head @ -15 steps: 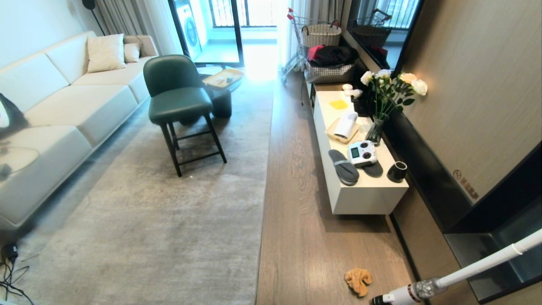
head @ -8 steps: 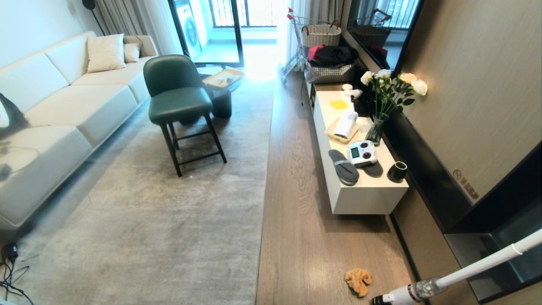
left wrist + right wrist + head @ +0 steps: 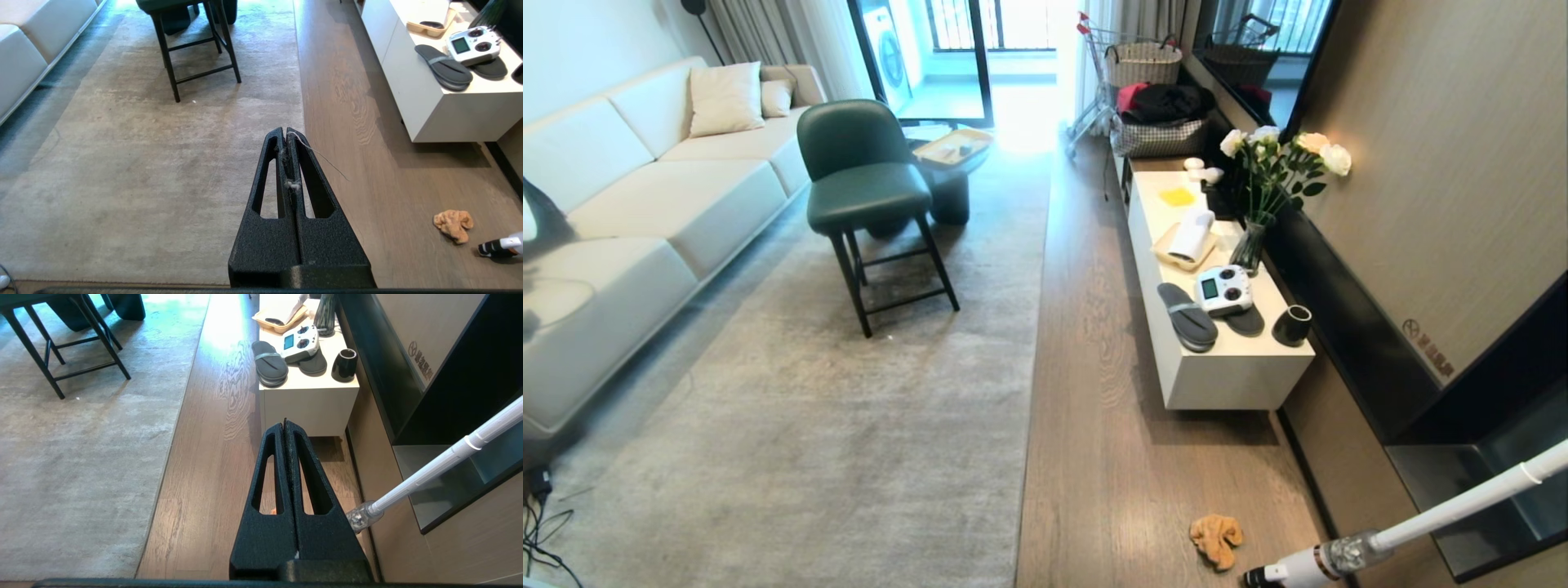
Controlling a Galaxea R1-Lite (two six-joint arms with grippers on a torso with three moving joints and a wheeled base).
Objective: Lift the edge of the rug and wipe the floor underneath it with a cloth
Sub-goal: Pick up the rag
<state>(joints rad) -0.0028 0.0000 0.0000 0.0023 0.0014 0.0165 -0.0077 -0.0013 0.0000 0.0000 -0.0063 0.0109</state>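
Observation:
The pale grey rug's edge (image 3: 1031, 384) runs straight away from me beside the brown plank floor (image 3: 1111, 441). The orange cloth (image 3: 1216, 539) lies crumpled on the floor near the bottom right, apart from the rug. Neither gripper shows in the head view. The left gripper (image 3: 285, 131) is shut and empty, with lint and a thread stuck to it, high above the rug edge (image 3: 300, 81); the cloth (image 3: 453, 223) lies off to its side. My right gripper (image 3: 284, 424) is shut and empty above the floor (image 3: 212, 465), hiding most of the cloth (image 3: 273, 510).
A white vacuum wand (image 3: 1421, 527) slants in just to the right of the cloth. A low white cabinet (image 3: 1233, 384) with slippers, a controller, a cup and a vase lines the right wall. A green chair (image 3: 866, 188) stands on the rug, with a sofa (image 3: 645, 220) at left.
The whole head view has shifted a little, so the camera has moved. The rug, the cloth and the furniture lie where they were.

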